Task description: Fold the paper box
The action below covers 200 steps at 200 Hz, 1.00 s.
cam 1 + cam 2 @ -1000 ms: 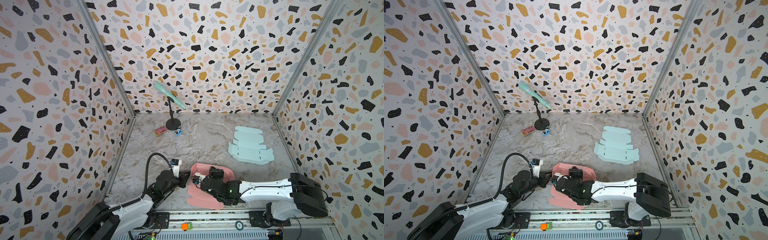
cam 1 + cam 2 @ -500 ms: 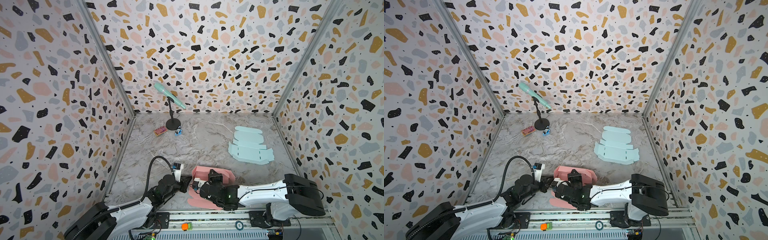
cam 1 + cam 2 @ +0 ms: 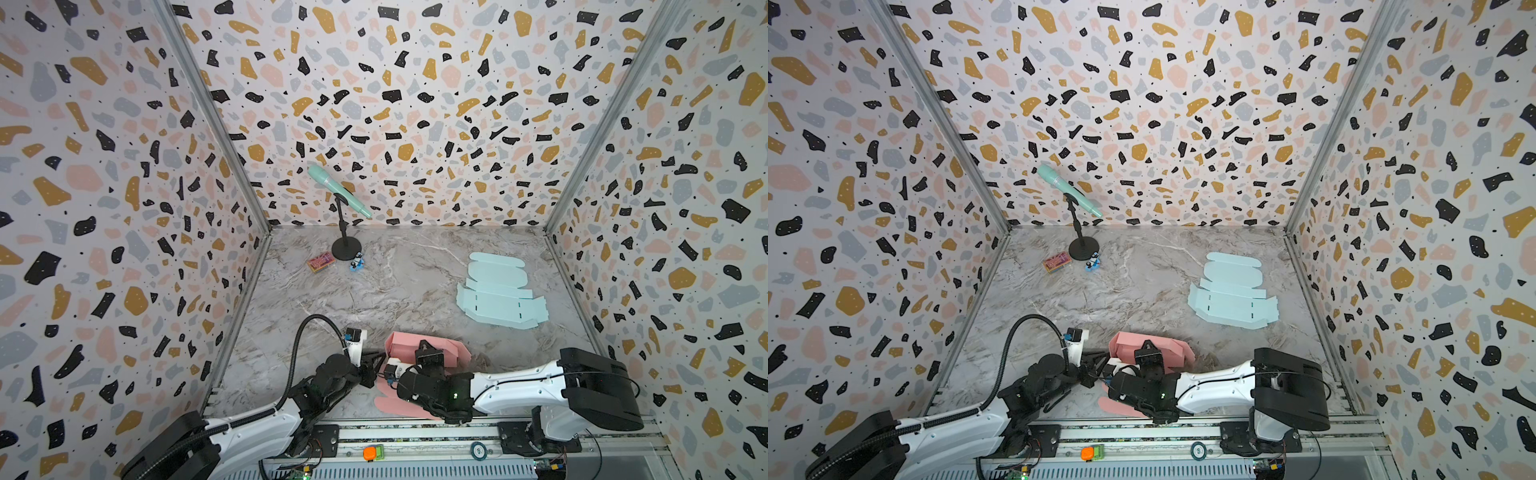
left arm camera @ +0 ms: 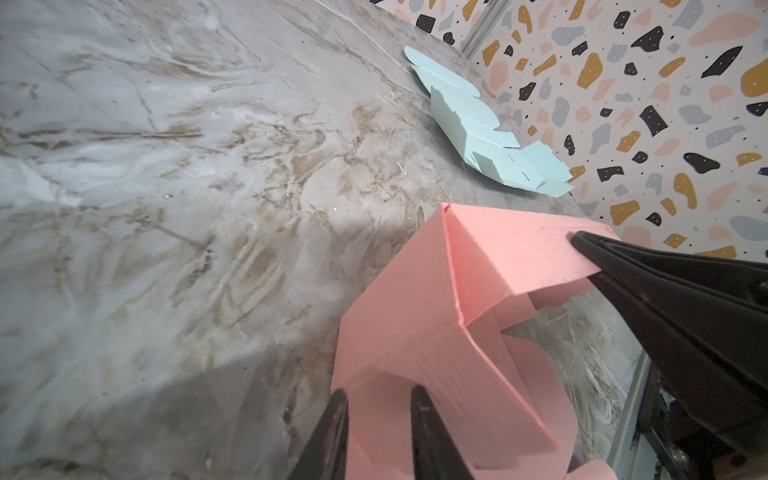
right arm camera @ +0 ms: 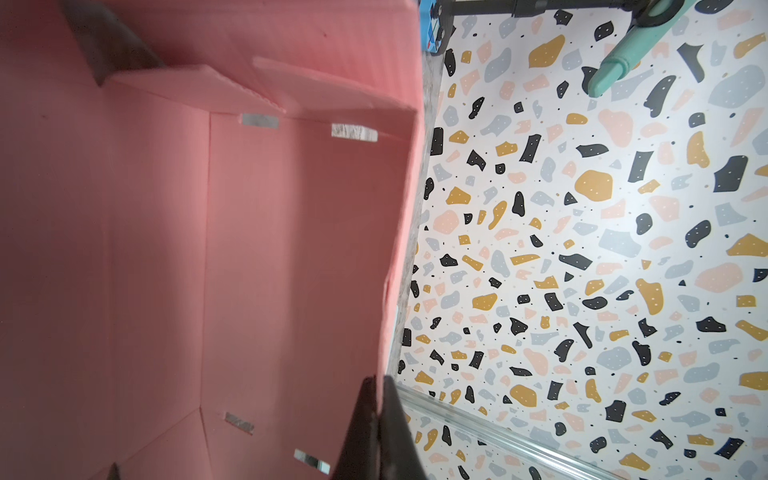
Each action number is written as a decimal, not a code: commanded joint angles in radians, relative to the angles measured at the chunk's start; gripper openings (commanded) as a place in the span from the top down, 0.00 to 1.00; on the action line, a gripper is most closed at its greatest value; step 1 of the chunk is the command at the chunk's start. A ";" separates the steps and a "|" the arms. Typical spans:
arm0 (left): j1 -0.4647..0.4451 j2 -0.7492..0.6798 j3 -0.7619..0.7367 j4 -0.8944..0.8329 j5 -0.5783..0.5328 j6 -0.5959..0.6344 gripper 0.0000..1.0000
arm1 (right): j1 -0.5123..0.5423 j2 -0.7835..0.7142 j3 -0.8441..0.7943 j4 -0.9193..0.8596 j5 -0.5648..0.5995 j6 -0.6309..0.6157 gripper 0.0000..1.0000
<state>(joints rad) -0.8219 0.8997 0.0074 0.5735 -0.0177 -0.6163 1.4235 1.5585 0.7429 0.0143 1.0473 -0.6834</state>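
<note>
The pink paper box (image 3: 409, 347) (image 3: 1129, 345) stands half-folded near the table's front edge, with a loose flap lying flat toward the rail. My right gripper (image 3: 426, 347) (image 3: 1148, 348) (image 5: 379, 382) is shut on the top edge of one upright box wall (image 5: 291, 249). My left gripper (image 3: 376, 365) (image 3: 1096, 366) (image 4: 379, 399) is at the box's left end. Its jaws stand a little apart, and a pink panel (image 4: 415, 311) shows in the gap without being pinched. In the left wrist view the right gripper's black fingers (image 4: 623, 270) clamp the far wall.
A flat light-blue box blank (image 3: 498, 297) (image 3: 1233, 297) (image 4: 478, 137) lies at the back right. A teal microphone on a black stand (image 3: 338, 189), a small pink card (image 3: 321, 262) and a blue toy (image 3: 356, 264) sit at the back left. Terrazzo walls enclose three sides, and a metal rail (image 3: 415, 432) runs along the front.
My left gripper's jaws have parted from nearly shut to a small gap. The right gripper stays clamped on the box wall, and the box has shifted only slightly.
</note>
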 commanded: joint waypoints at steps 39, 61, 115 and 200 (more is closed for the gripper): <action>-0.056 0.028 -0.035 0.052 -0.089 -0.001 0.52 | 0.027 0.009 -0.016 -0.025 -0.049 -0.002 1.00; -0.074 0.041 -0.030 0.075 -0.109 0.008 0.51 | 0.028 0.008 -0.016 -0.024 -0.052 -0.002 1.00; -0.137 0.081 -0.022 0.137 -0.220 0.059 0.54 | 0.031 0.001 -0.019 -0.025 -0.063 0.001 1.00; -0.184 0.277 0.006 0.350 -0.281 0.115 0.63 | 0.035 -0.017 -0.016 -0.033 -0.078 0.014 1.00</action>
<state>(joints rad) -0.9943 1.1469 0.0074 0.7998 -0.2512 -0.5327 1.4452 1.5597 0.7395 0.0151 1.0519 -0.6823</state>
